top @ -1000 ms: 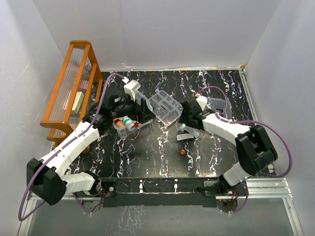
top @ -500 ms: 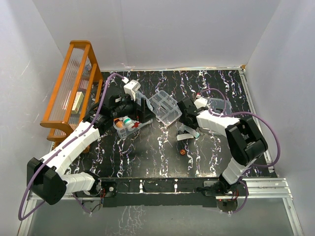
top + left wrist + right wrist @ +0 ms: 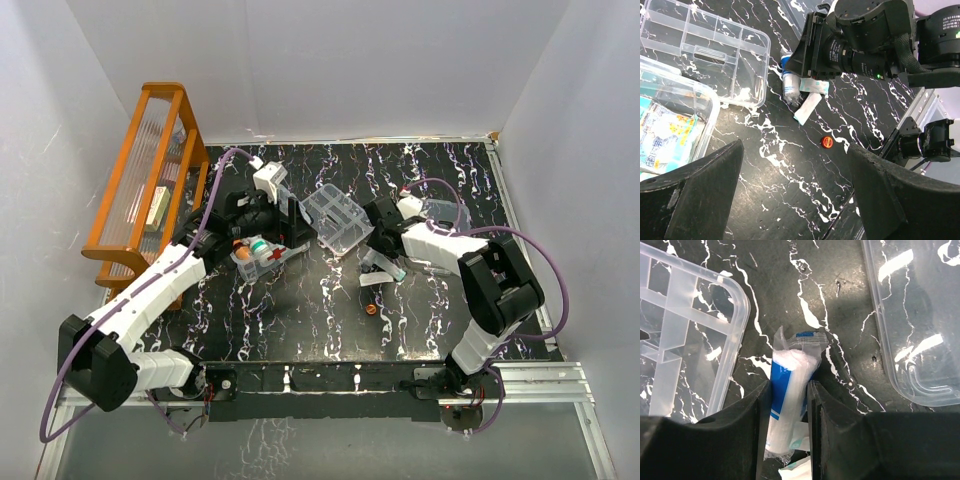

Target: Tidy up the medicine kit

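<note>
**Two robot arms over an unpacked medicine kit on a black marbled bench (image 3: 330, 320)**

An orange slatted rack (image 3: 145, 180) stands off the bench's edge at 9 o'clock. The kit's clear box (image 3: 262, 258), marked with a red cross and holding packets, sits left of centre. The left pincer (image 3: 796, 150) hangs released above it, fingers wide and empty. The divided tray (image 3: 335, 215) lies at 2 o'clock from the box, and the clear lid (image 3: 910, 315) lies farther right, toward the bench's 2 o'clock. Between tray and lid, the right pincer (image 3: 789, 390) is clenched on a wrapped gauze roll (image 3: 787, 375) lying on the bench, a finger against each side. A small red cap (image 3: 827, 142) lies alone at 6 o'clock from the roll.
</note>
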`<control>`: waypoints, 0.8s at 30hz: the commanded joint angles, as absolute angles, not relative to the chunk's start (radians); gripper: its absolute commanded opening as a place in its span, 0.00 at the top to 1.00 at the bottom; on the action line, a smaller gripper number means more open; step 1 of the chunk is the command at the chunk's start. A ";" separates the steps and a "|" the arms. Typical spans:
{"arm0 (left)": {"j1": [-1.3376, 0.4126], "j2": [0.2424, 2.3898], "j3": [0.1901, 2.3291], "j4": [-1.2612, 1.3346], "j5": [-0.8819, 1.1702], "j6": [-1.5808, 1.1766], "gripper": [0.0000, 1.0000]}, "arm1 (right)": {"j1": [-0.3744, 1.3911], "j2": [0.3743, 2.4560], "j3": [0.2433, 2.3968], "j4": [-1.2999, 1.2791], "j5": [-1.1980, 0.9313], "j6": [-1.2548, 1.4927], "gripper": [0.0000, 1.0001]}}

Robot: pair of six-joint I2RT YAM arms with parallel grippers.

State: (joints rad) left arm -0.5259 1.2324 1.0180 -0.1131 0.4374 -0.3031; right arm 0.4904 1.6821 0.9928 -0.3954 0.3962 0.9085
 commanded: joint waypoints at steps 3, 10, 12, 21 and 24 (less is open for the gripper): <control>-0.534 1.251 1.071 -0.114 0.447 -0.318 0.18 | 0.489 1.642 1.005 -0.306 0.389 0.888 0.72; -0.536 1.247 1.075 -0.096 0.417 -0.341 0.18 | 0.489 1.541 0.984 -0.251 0.437 0.840 0.72; -0.536 1.241 1.077 -0.099 0.398 -0.346 0.18 | 0.489 1.509 0.976 -0.220 0.444 0.774 0.72; -0.536 1.184 1.073 -0.108 0.256 -0.381 0.17 | 0.489 1.434 0.973 -0.024 0.353 0.430 0.72; -0.537 1.170 1.065 -0.102 0.231 -0.394 0.17 | 0.489 1.463 0.981 0.034 0.307 0.403 0.72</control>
State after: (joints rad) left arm -0.5323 1.2263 1.0370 -0.1127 0.2947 -0.3695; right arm 0.4904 1.4567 0.9703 -0.1211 0.3645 0.5224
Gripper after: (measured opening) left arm 0.829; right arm 0.285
